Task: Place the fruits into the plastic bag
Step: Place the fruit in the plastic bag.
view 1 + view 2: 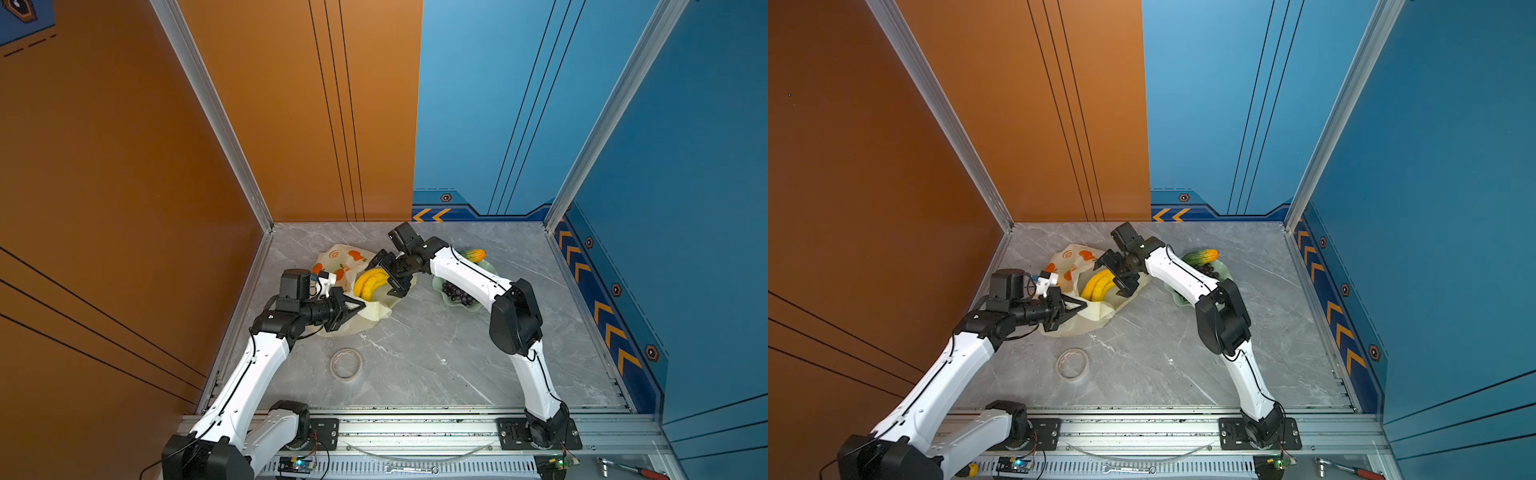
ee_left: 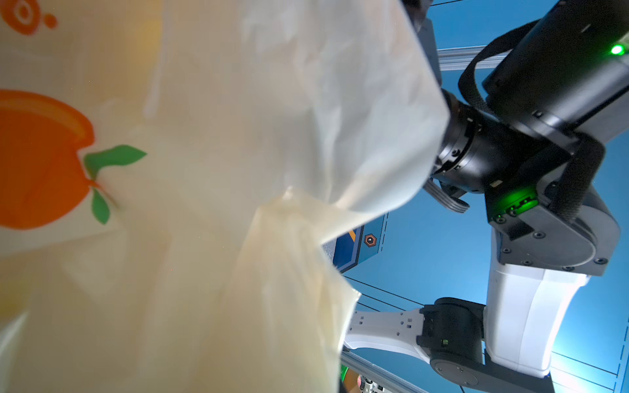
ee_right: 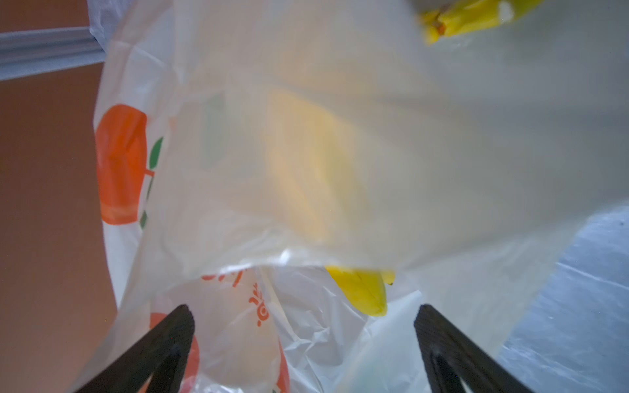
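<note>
The cream plastic bag [image 1: 336,259] [image 1: 1065,259] with orange fruit prints lies crumpled at the back left of the table. My left gripper [image 1: 353,309] [image 1: 1079,308] is shut on the near edge of the bag's mouth; in the left wrist view the bag [image 2: 238,170] hides the fingers. A yellow banana bunch [image 1: 370,283] [image 1: 1098,284] lies in the bag's mouth. My right gripper [image 1: 388,276] [image 1: 1116,274] [image 3: 303,311] hangs open just over it, holding nothing, with the banana tip [image 3: 364,289] beyond its fingertips. Dark grapes [image 1: 457,293] and a green-orange oblong fruit [image 1: 473,255] [image 1: 1202,256] remain in the dish.
The pale green wavy dish [image 1: 478,305] [image 1: 1177,297] sits right of the bag, partly under my right forearm. A roll of tape [image 1: 346,364] [image 1: 1073,364] lies at the table's front left. A wrench [image 1: 411,469] and a red-handled ratchet [image 1: 631,469] lie on the front rail.
</note>
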Robot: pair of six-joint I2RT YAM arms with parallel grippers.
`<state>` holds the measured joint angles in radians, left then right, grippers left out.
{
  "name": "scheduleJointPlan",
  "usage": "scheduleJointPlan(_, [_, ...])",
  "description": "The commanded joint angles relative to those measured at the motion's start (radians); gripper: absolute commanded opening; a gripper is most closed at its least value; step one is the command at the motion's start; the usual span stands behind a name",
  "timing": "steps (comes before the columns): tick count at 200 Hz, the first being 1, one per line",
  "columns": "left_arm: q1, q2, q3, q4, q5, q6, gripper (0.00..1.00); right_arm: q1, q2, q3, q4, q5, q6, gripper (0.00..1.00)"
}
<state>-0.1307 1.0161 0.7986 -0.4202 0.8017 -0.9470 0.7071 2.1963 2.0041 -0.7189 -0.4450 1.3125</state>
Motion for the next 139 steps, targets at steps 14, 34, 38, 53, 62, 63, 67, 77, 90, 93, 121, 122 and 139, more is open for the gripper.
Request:
scheduleJointPlan(14, [0.005, -0.002, -0.011, -0.027, 0.014, 0.022, 0.00, 0.011, -0.160, -0.067, -0.081, 0.016, -0.197, 1.00])
scheduleJointPlan(34, [0.004, -0.006, -0.018, -0.027, 0.014, 0.024, 0.00, 0.007, -0.221, -0.099, -0.086, 0.038, -0.263, 1.00])
scheduleJointPlan(38, [0.003, -0.005, -0.019, -0.028, 0.016, 0.025, 0.00, 0.007, -0.233, -0.105, -0.087, 0.040, -0.280, 1.00])
scheduleJointPlan(53, [0.002, -0.007, -0.018, -0.026, 0.016, 0.027, 0.00, 0.002, -0.281, -0.128, -0.095, 0.068, -0.340, 1.00])
scheduleJointPlan(62, [0.001, -0.007, -0.016, -0.027, 0.017, 0.027, 0.00, 0.002, -0.311, -0.143, -0.108, 0.094, -0.370, 1.00])
scheduleJointPlan(63, [0.000, -0.007, -0.016, -0.027, 0.017, 0.027, 0.00, 0.002, -0.314, -0.144, -0.109, 0.098, -0.374, 1.00])
scheduleJointPlan(67, [0.000, -0.006, -0.015, -0.027, 0.017, 0.027, 0.00, 0.001, -0.328, -0.147, -0.118, 0.108, -0.388, 1.00])
scheduleJointPlan(77, [0.000, -0.005, -0.012, -0.027, 0.019, 0.027, 0.00, -0.038, -0.356, -0.151, -0.149, 0.141, -0.421, 1.00])
scheduleJointPlan(90, [0.000, -0.005, -0.007, -0.031, 0.021, 0.030, 0.00, -0.060, -0.388, -0.149, -0.196, 0.178, -0.469, 1.00])
scheduleJointPlan(93, [-0.001, -0.005, -0.006, -0.031, 0.022, 0.030, 0.00, -0.068, -0.396, -0.151, -0.207, 0.184, -0.479, 1.00])
scheduleJointPlan(121, [-0.004, -0.003, 0.003, -0.037, 0.040, 0.035, 0.00, -0.141, -0.461, -0.166, -0.295, 0.254, -0.567, 1.00])
scheduleJointPlan(122, [-0.004, -0.003, 0.004, -0.039, 0.041, 0.036, 0.00, -0.144, -0.463, -0.166, -0.298, 0.257, -0.569, 1.00])
scheduleJointPlan(139, [-0.008, -0.001, 0.016, -0.075, 0.048, 0.057, 0.00, -0.178, -0.489, -0.171, -0.342, 0.279, -0.619, 1.00])
